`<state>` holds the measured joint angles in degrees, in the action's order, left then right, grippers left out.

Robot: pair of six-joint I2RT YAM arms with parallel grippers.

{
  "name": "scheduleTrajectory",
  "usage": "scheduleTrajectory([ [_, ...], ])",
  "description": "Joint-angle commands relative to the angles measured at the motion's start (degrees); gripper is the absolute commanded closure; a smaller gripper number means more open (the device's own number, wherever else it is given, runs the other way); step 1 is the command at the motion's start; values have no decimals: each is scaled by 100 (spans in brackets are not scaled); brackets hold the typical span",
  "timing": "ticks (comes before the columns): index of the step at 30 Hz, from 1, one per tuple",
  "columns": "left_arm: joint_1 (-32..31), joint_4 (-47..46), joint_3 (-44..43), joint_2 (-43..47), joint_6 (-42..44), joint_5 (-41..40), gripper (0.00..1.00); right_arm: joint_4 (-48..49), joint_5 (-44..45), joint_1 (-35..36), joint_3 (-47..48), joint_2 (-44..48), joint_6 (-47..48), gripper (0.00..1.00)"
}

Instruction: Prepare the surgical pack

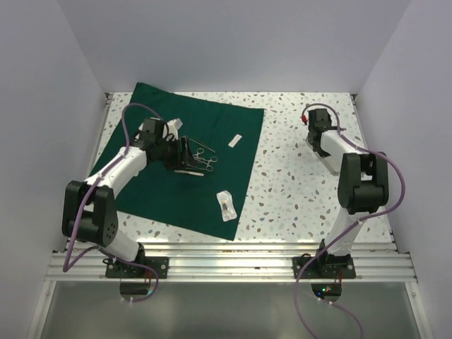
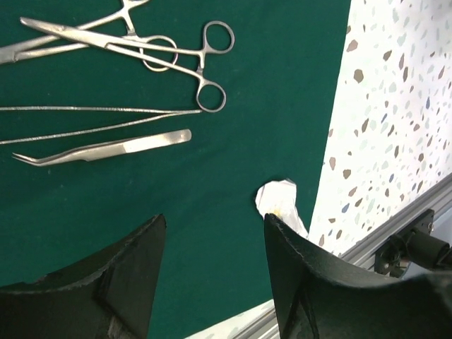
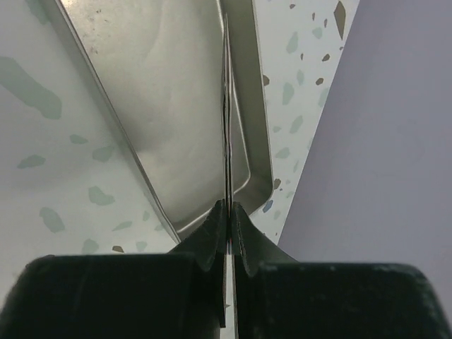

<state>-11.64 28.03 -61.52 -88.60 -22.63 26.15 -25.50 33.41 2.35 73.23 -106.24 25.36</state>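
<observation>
Green drape (image 1: pixel 212 120) bears forceps (image 2: pixel 176 53) and tweezers (image 2: pixel 106 148) under the wide left claw (image 2: pixel 212 226); right claw (image 3: pixel 227 212) pinches a thin metal instrument over the tray (image 3: pixel 183 106).

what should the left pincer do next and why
Probably ease down onto the curved tweezers: the left pincer hangs open over the green drape with that tool nearest its tips, and the right pincer is shut on a thin metal instrument above the tray.

Surface: speckled table (image 1: pixel 296 176), aluminium rail (image 1: pixel 233 258) along its near edge | Instruments: two ring-handled clamps (image 2: pixel 106 40) crossed; thin tweezers (image 2: pixel 183 111) just below; curved forceps (image 2: pixel 106 148) beside those | Packet: crumpled white packet (image 2: pixel 279 201), apart, nearer the rail | Pad: white pad (image 1: pixel 236 139) | Tray: shallow metal tray (image 3: pixel 176 92), rounded corner near the wall (image 3: pixel 395 141)
</observation>
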Motion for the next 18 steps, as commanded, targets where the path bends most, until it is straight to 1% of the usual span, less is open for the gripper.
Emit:
scheduleTrajectory([
  [1, 56, -149, 139, 53, 251, 276, 38, 300, -159, -42, 174, -256, 417, 100],
  [5, 74, -149, 87, -78, 242, 434, 38, 493, -185, -50, 60, -389, 443, 100],
  [10, 74, -105, -80, -263, 163, 443, 37, 607, -256, -77, 60, -503, 531, 100],
  [11, 74, -122, -89, -307, 76, 409, 36, 625, -256, -77, 25, -512, 522, 98],
  [12, 74, -122, -89, -333, 14, 347, 33, 616, -291, -94, 24, -512, 461, 93],
  [16, 74, 201, -334, -570, -224, -101, 34, 607, -265, -103, 42, -521, 373, 79],
  [17, 74, 246, -369, -675, -276, -162, 34, 625, -230, -103, 33, -495, 347, 77],
  [18, 74, 264, -387, -703, -451, -285, 33, 642, -203, -112, 42, -486, 259, 73],
])
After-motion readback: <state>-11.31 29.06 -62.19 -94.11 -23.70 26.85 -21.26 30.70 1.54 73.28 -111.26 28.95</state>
